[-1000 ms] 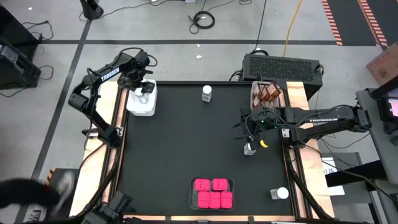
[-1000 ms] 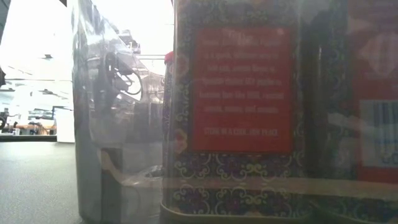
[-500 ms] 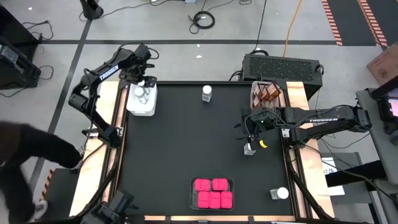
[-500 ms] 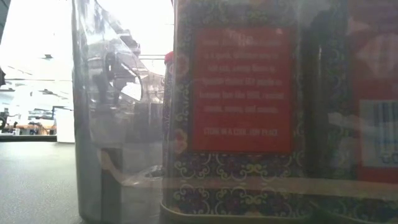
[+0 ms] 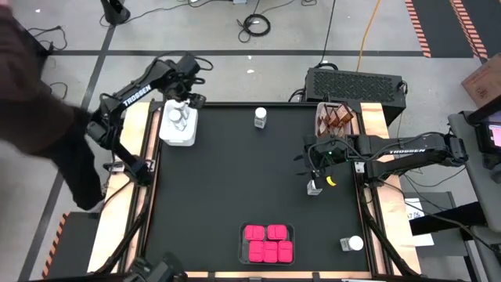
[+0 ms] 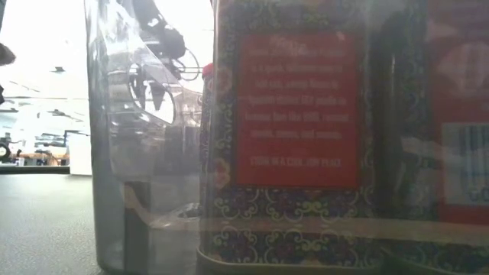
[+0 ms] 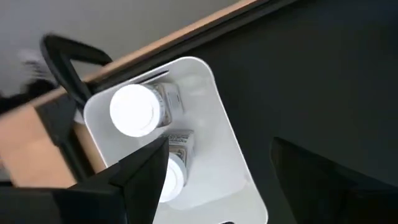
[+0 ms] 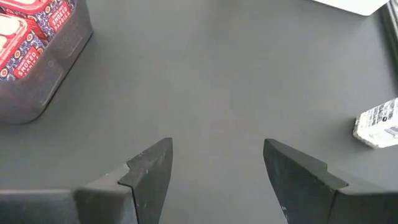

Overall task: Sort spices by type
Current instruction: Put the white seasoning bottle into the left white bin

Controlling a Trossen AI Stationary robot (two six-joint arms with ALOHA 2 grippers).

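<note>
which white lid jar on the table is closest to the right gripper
The jar just below the right gripper; the others sit at the far edge and near right corner.

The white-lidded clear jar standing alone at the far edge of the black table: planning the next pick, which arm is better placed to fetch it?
Left, probably. The white-lidded clear jar stands nearer the open left gripper above the white tray. The open right gripper hovers farther off.

Pink boxes (image 5: 267, 243), black table (image 5: 235, 180)

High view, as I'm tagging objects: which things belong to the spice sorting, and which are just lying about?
Job:
pink square-topped boxes
brown jars
clear white-lidded jars
white tray

Lying about:
black grilled box
coiled black cable
</note>
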